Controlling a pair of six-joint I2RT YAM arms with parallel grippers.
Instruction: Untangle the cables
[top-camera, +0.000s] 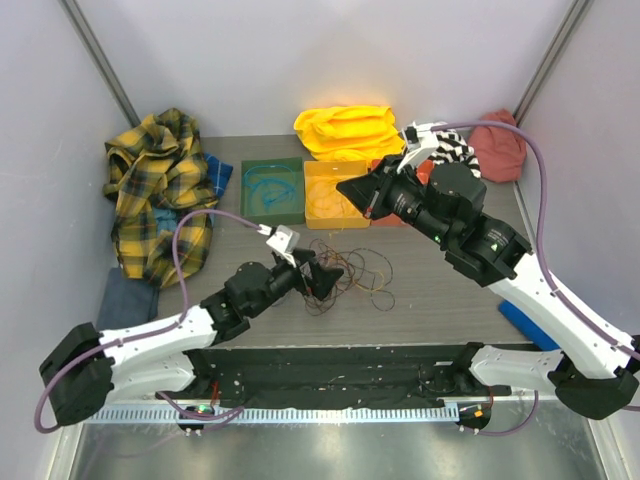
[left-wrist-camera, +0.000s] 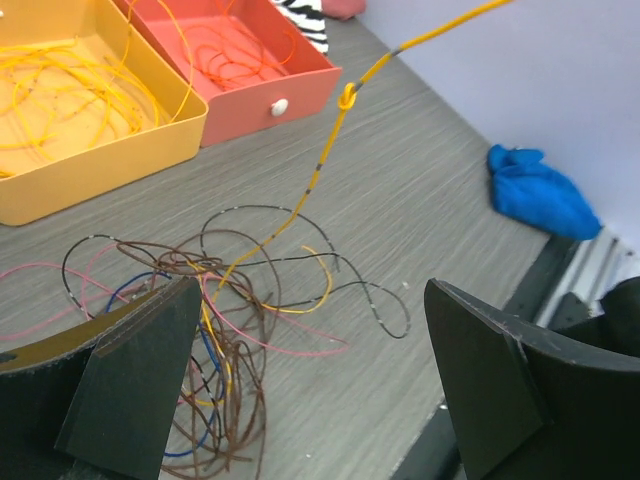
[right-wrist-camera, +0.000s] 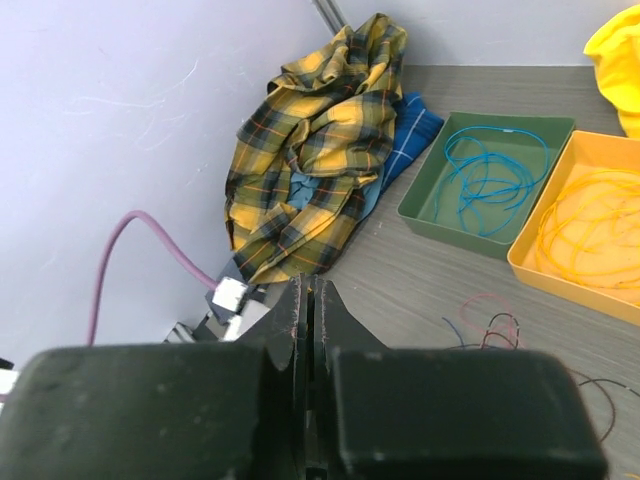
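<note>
Low over the cables (top-camera: 370, 272), left pincer (top-camera: 335, 272) splayed wide; right pincer (top-camera: 348, 188) clenched, aloft by yellow tray (top-camera: 312, 195)

Logged in remotely, so here's the room as my feed shows it: plain pale lilac-grey walls (top-camera: 330, 50) box the cell in on three sides. A dark metal post (top-camera: 95, 50) leans up the back-left corner, with a second post (top-camera: 552, 50) at the back-right. The table (top-camera: 440, 310) is grey wood-grain laminate. Its near edge has a slotted white rail (top-camera: 330, 413), and below that a brushed metal surface (top-camera: 330, 455) catches bright glare. The light elsewhere is soft and even.
</note>
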